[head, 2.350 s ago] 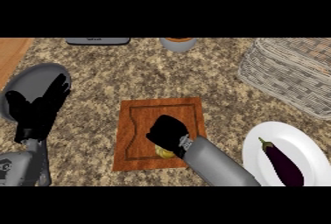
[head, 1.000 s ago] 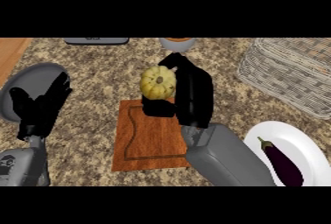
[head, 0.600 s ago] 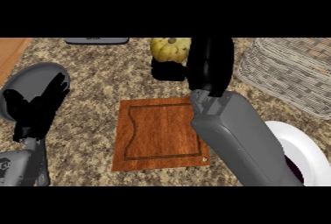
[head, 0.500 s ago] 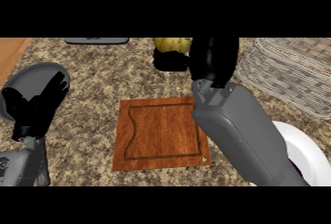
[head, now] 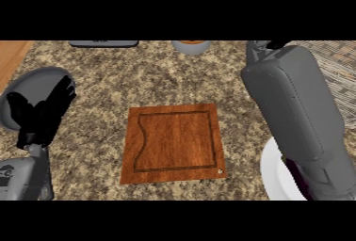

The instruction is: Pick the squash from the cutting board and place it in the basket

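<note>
The wooden cutting board (head: 173, 141) lies in the middle of the counter with nothing on it. No squash shows anywhere in the head view. My right forearm (head: 292, 108) rises steeply along the right side, in front of the woven basket (head: 341, 70) at the right edge. Only a dark sliver of my right hand (head: 277, 44) shows at the top edge, so what it holds is hidden. At the left, my left hand (head: 45, 113) rests open with its fingers up.
A grey round dish (head: 21, 89) sits behind the left hand. A white plate (head: 272, 169) is partly hidden behind my right forearm at the lower right. At the back stand a small cup (head: 191, 46) and a flat grey object (head: 104, 43).
My right hand lifted the squash off the board, carried it back and to the right toward the basket, and both have passed out of view at the top edge. The left hand stayed still.
</note>
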`<state>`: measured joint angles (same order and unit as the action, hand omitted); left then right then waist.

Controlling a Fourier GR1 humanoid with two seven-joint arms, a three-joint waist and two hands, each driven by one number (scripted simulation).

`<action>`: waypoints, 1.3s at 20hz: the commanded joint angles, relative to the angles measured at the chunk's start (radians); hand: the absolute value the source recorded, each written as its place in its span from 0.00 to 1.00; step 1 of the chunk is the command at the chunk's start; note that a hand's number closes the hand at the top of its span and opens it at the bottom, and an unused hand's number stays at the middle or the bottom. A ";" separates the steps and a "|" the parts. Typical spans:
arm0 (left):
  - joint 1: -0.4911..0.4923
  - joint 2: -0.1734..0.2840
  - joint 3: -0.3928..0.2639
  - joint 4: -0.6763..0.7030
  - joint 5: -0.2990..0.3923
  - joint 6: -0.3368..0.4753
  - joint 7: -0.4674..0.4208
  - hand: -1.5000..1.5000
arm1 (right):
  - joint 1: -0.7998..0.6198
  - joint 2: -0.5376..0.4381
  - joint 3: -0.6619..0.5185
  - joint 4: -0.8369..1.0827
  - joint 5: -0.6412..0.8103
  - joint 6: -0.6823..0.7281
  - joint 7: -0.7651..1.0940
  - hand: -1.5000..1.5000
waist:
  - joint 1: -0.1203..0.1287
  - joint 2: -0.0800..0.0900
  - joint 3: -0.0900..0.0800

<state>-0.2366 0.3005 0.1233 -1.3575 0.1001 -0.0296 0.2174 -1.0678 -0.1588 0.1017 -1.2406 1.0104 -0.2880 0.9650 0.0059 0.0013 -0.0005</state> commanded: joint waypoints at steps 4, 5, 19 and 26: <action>0.024 -0.008 0.004 -0.048 0.001 0.002 0.021 0.50 | -0.021 -0.117 -0.125 0.145 -0.002 -0.033 -0.080 1.00 | 0.005 0.001 0.001; -0.021 0.002 0.003 -0.017 -0.020 0.017 0.039 0.50 | 0.011 -0.135 -0.115 0.126 0.011 -0.004 -0.069 1.00 | -0.004 0.000 0.001; 0.026 -0.026 0.017 -0.036 -0.008 -0.017 0.006 0.50 | 0.169 -0.244 -0.300 0.299 -0.172 -0.168 -0.461 1.00 | 0.002 0.001 0.001; 0.093 -0.026 0.011 -0.103 -0.024 -0.016 0.006 0.50 | 0.172 -0.282 -0.399 0.422 -0.191 -0.304 -0.461 0.00 | 0.009 0.000 0.001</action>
<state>-0.1942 0.2801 0.1362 -1.4101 0.0814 -0.0492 0.2237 -0.8992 -0.4076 -0.2380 -0.8578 0.8514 -0.5562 0.5029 0.0136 0.0042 0.0006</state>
